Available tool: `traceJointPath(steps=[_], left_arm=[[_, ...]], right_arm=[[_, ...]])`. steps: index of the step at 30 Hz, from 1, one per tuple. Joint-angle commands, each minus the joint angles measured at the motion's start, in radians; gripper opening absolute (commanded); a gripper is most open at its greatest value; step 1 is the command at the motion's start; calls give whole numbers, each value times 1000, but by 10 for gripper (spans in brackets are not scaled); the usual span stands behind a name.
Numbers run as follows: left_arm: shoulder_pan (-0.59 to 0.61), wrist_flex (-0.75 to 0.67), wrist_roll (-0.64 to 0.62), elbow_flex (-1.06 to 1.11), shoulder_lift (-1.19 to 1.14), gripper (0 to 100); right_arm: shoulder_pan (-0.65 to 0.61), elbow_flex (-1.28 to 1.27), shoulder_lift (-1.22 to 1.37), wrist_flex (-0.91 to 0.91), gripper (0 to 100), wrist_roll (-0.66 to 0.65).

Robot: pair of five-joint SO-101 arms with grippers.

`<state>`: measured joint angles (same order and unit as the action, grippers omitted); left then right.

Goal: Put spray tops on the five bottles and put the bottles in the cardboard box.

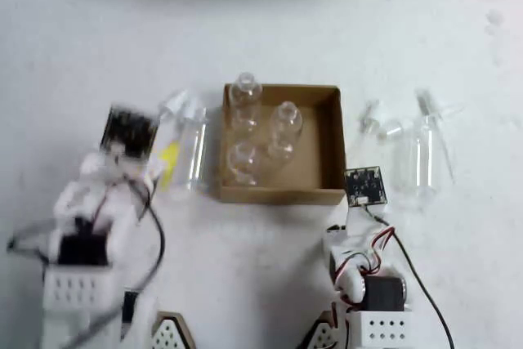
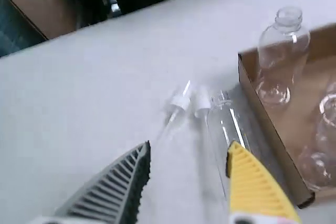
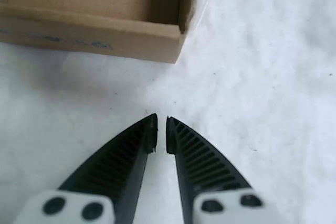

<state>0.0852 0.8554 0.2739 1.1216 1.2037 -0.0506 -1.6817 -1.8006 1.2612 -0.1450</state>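
Three bottles (image 1: 244, 91) stand upright and topless in the box (image 1: 282, 195). In the left wrist view one is whole and the other two are cut off at the edge. The left bottle (image 1: 194, 149) lies on the table (image 1: 270, 38) just beside the box's left wall, with a spray top (image 2: 180, 102) by its neck. Whether a second white cap sits on the neck or beside it is hard to make out. The left claw (image 2: 189, 148) is spread wide. Its yellow finger (image 2: 252, 182) is over the left bottle's body and hides part of it, and its grey finger (image 2: 121, 187) is out past the spray top. In the high view this arm is blurred. The right bottle (image 1: 421, 157) lies on the table right of the box, with spray tops near its neck that are too faint to count. The right claw (image 3: 161, 124) has its tips pressed almost together, low over the table near the box's corner, well apart from the right bottle.
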Motion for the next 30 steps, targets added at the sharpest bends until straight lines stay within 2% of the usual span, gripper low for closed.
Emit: traceJointPath(steps=[1, 5, 9, 15, 23, 30], left_arm=[[-24, 199, 9, -427, -486, 215], [-22, 364, -6, -678, -794, 217], [-24, 425, -75, -813, -980, 221], [-41, 419, -161, -844, -1104, 320], [-77, 325, -275, -838, -1233, 324], [-84, 269, -321, -838, -1339, 324]], right_arm=[[1, -9, -1, 5, 15, -8], [1, -9, -1, 5, 15, -8], [1, -9, -1, 5, 15, -8], [1, -9, -1, 5, 15, -8], [1, -9, -1, 5, 15, -8], [1, -9, -1, 5, 15, -8]])
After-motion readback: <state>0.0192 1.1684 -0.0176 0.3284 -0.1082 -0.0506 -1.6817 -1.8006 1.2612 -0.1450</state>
